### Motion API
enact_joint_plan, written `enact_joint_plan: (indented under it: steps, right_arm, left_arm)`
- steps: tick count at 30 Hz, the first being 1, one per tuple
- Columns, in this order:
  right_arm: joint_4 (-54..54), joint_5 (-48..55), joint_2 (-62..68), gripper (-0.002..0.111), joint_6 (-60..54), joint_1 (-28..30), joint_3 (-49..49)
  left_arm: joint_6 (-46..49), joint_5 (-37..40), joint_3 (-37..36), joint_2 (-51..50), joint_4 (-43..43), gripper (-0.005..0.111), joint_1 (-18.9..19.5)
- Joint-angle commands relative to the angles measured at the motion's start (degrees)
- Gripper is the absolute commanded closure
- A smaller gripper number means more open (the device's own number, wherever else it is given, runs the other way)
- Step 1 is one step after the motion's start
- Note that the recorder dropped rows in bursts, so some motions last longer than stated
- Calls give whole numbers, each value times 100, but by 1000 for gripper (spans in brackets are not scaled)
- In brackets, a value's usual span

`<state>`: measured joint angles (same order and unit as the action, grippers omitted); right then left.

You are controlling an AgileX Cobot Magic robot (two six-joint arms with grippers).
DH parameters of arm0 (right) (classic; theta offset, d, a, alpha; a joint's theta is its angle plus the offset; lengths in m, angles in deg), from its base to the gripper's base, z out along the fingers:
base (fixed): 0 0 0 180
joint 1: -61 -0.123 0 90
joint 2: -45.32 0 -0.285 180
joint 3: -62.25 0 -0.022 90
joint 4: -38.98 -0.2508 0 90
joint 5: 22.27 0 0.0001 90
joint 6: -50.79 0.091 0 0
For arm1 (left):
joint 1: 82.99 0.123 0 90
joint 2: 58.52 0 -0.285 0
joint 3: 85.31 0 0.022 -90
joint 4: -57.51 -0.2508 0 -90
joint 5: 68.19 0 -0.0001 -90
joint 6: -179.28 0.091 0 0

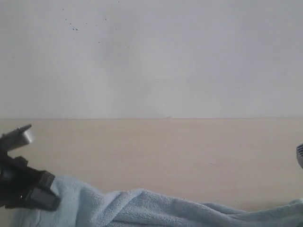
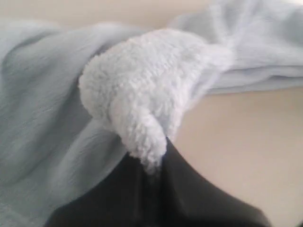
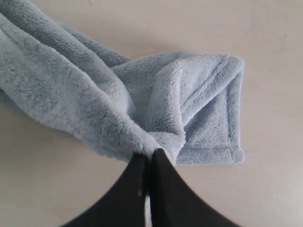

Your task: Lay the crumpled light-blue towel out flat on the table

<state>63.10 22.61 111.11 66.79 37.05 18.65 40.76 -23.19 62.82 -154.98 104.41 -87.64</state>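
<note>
1. The pale light-blue fluffy terry-cloth towel [image 1: 156, 208] lies as a long, rumpled band along the near side of the wide, smooth, pale beige wooden table [image 1: 156, 146]; it is bunched and folded, not flat
2. The black left gripper [image 2: 154, 163] is clamped on the towel at the left end of that band: its 2 dark fingers [image 2: 199, 198] meet, with a thick fuzzy wad of cloth squeezed between the tips and bulging out past them
3. In the left wrist view, smoother folds of the towel run away from the wad on both sides, and bare table shows beside it
4. The black right gripper [image 3: 149, 158] is likewise closed on the towel, its 2 fingers [image 3: 125, 198] pressed together with only a thin seam between them, pinching a fold of cloth at the tips
5. Just beyond that pinch a stitched hemmed corner [image 3: 222, 109] lies doubled over on the table, and a thick roll of towel leads away from the tips
6. In the exterior view the left arm's black body sits low at the left, touching the towel's end, and the towel reaches the right edge of the picture
7. I cannot tell whether the pinched parts are lifted off the table
8. A plain pale grey wall [image 1: 156, 56] rises behind the table's far edge
</note>
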Motion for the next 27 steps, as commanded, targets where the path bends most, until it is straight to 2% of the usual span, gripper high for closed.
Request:
enact_joint_plan:
  steps: [1, 6, 11, 15, 18, 20, 23, 27]
  right_arm:
    - [278, 14, -308, 108, 207, 2, 192]
    - [518, 27, -1087, 108, 207, 2, 192]
    - [785, 360, -2217, 108, 328, 2, 278]
    - [814, 1120, -3122, 108, -147, 2, 760]
    - [1190, 1029, -3703, 108, -243, 2, 1250]
    - [1563, 632, -3813, 108, -271, 2, 1381]
    - [1809, 366, -3528, 108, -271, 2, 1335]
    - [2400, 167, -2383, 108, -108, 2, 959]
  left_arm:
    - [1044, 563, -19, 1382, 1072, 103, 7]
    - [681, -422, -338, 3202, 573, 103, 7]
    - [590, -954, -710, 4787, 428, 103, 7]
    - [568, -1343, -805, 5963, 467, 103, 7]
    - [616, -2111, -805, 6561, 364, 103, 7]
    - [616, -2641, -805, 6648, 58, 103, 7]
    - [616, -2957, -903, 6230, -307, 103, 7]
    - [616, -3295, -1209, 4935, -307, 103, 7]
